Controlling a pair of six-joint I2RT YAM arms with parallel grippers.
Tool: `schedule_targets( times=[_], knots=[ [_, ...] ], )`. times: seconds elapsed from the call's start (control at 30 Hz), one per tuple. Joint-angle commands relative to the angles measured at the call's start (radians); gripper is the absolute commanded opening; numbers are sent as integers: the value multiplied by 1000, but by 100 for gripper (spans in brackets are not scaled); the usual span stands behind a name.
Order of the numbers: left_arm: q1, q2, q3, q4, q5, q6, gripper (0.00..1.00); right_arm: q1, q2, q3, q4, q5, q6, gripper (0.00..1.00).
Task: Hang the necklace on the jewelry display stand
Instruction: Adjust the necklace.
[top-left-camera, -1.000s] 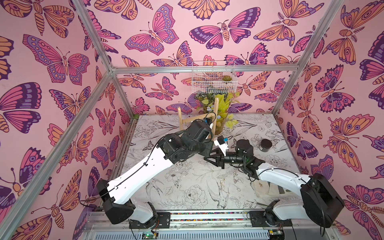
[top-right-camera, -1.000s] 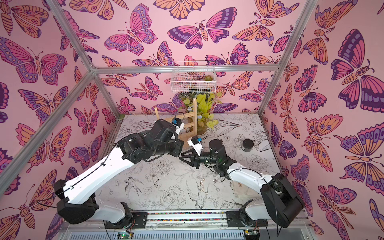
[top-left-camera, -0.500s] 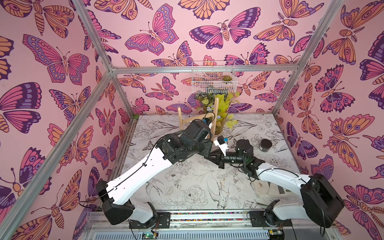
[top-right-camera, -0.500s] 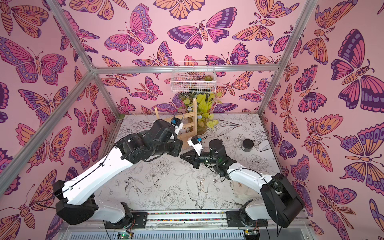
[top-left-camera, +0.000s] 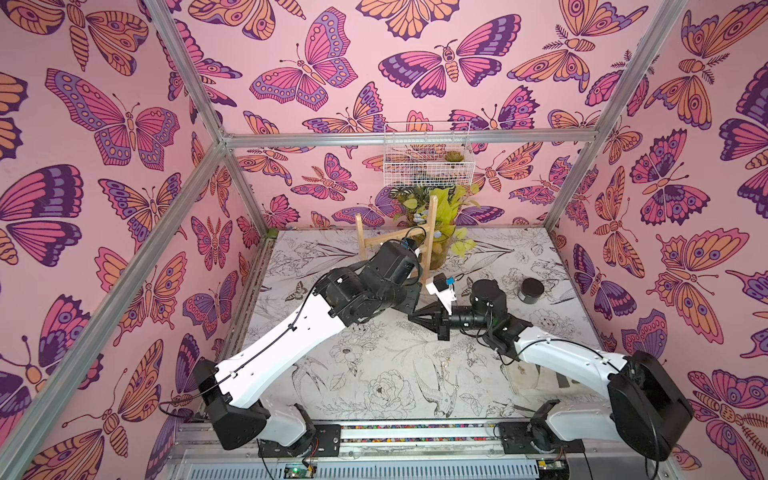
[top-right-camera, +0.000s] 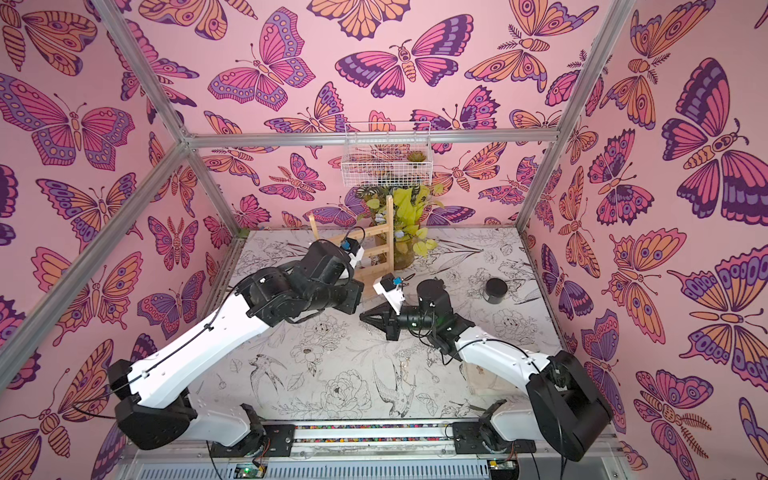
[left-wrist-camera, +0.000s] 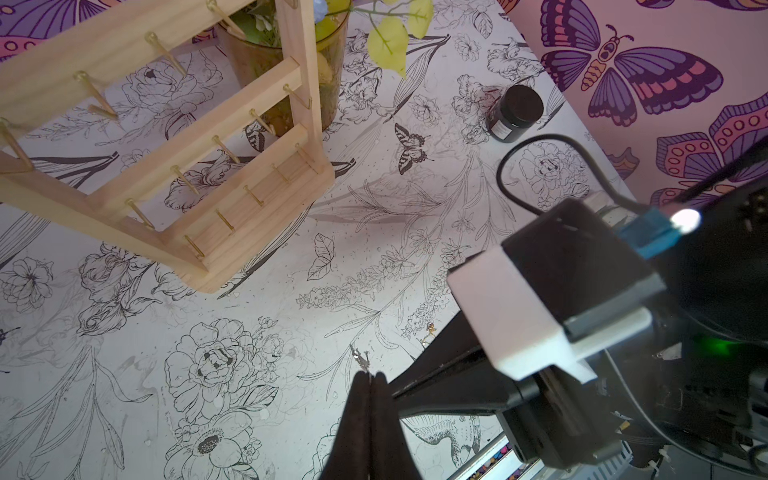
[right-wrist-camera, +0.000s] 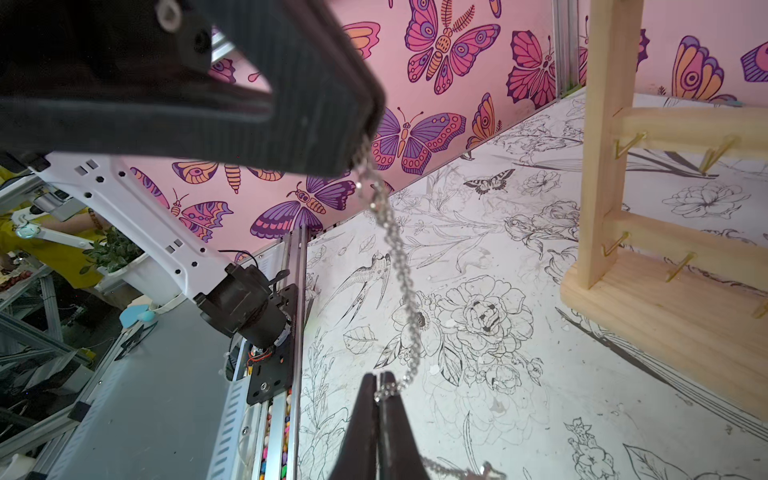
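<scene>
Pinching the necklace between closed fingertips, the right gripper has the chain caught right at its tip. From there the chain rises in a slightly slack line to the left gripper, whose jaws are also pressed together on it. The necklace therefore hangs in the air between the two grippers, above the table and clear of its surface along that span. A further stretch trails off past the right gripper's fingers.

Up close, the chain is a fine string of small links, pale and glinting against the dark pads. In both top views it is too thin to make out. In the left wrist view only a short bit shows above the tip of the left gripper, with the right gripper meeting it from the side.

In a top view the right gripper points toward the left arm's wrist at mid-table. The jewelry display stand stands just beyond them, apart from the chain. It is light wood with gold hooks along its crossbars. A vase of yellow-green leaves sits behind it, a white wire basket hangs on the back wall, and a small black jar sits well off to the side.
</scene>
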Motion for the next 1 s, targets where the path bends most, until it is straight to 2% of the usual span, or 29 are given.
schedule_targets(
  times=[0.0,0.07,0.17,0.2,0.27,0.37,0.63,0.8,0.97],
  knots=[
    [17,-8,-25,-13,25,-16,0,16,-12,66,-95,-43,13,0],
    [27,-2,-37,-11,27,-23,2,15,5,85,-73,-90,77,0],
    [55,4,-62,-10,65,-44,31,16,34,118,-11,-148,202,0],
    [62,2,-70,-9,74,-50,38,16,38,130,-16,-152,222,0],
    [77,-13,-93,-9,78,-64,48,15,41,161,-62,-151,237,0],
    [118,-49,-125,-12,103,-69,56,15,41,191,-105,-155,248,0],
    [166,-151,-220,-10,128,-28,58,14,40,282,-203,-203,305,0],
    [167,-260,-320,85,161,-13,59,9,38,356,-312,-213,318,0],
    [158,-329,-406,195,227,-1,52,-12,55,413,-353,-230,358,0]
  ],
)
